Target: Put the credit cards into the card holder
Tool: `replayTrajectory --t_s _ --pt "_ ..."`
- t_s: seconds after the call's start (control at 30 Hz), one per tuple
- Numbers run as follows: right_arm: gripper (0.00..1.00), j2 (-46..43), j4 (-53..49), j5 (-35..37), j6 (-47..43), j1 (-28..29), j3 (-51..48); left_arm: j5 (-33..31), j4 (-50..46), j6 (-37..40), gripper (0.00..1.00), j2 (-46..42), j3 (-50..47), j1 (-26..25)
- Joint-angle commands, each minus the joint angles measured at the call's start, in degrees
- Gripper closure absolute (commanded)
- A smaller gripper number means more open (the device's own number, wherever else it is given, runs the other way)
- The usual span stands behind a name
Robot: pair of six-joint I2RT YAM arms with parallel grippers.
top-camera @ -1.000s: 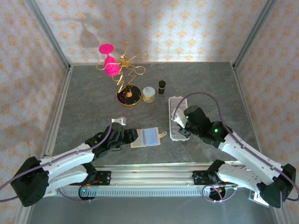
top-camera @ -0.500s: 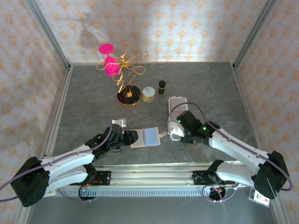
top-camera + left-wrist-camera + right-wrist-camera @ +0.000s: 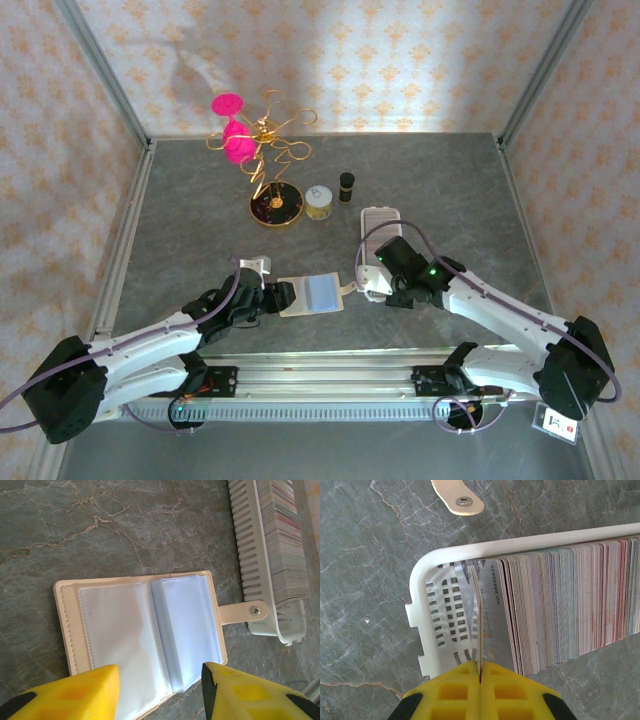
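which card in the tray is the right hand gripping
The end card, edge-on and standing apart from the packed row, pinched in the right hand.

The left arm [image 3: 150, 345] and the right arm [image 3: 505, 312] have white link shells set between bulky black joint housings, with a thin purplish cable [image 3: 232, 285] looping along each. A small green light [image 3: 432, 270] glows on the right arm's black wrist housing. The left gripper [image 3: 160, 667] and the right gripper [image 3: 480, 664] have bright yellow fingers [image 3: 75, 692] moulded with square recesses, black behind.
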Motion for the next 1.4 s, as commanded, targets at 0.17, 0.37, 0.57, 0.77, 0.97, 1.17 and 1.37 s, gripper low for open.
replayTrajectory --t_s 0.17,0.37,0.57,0.77,0.97,1.17,1.37 --pt "1.0 2.3 4.4 3.0 -2.3 -0.2 -2.0 0.3 2.3 0.0 0.52 -0.9 -0.6 -0.2" --pt "1.0 5.0 7.8 5.5 -3.8 0.1 -2.2 0.3 2.4 -0.4 0.52 -2.0 -1.3 -0.2" --pt "0.72 5.0 13.1 11.4 -4.5 0.5 -4.7 0.4 3.2 -0.9 0.52 -2.7 -2.3 -0.2" --pt "0.55 4.1 16.2 14.7 -4.6 0.5 -5.8 0.9 3.6 -0.9 0.52 -2.2 -2.2 -0.2" --pt "0.28 4.6 19.3 15.1 -5.3 0.5 -7.2 0.7 3.8 -1.0 0.52 -2.9 -2.7 -0.2" --pt "0.12 7.7 19.8 13.9 -6.1 0.5 -5.5 0.5 3.9 -1.1 0.52 -3.7 -3.3 -0.2" --pt "0.12 9.9 21.7 11.7 -6.1 0.6 -4.9 0.8 4.1 -1.4 0.52 -4.1 -3.8 -0.2"
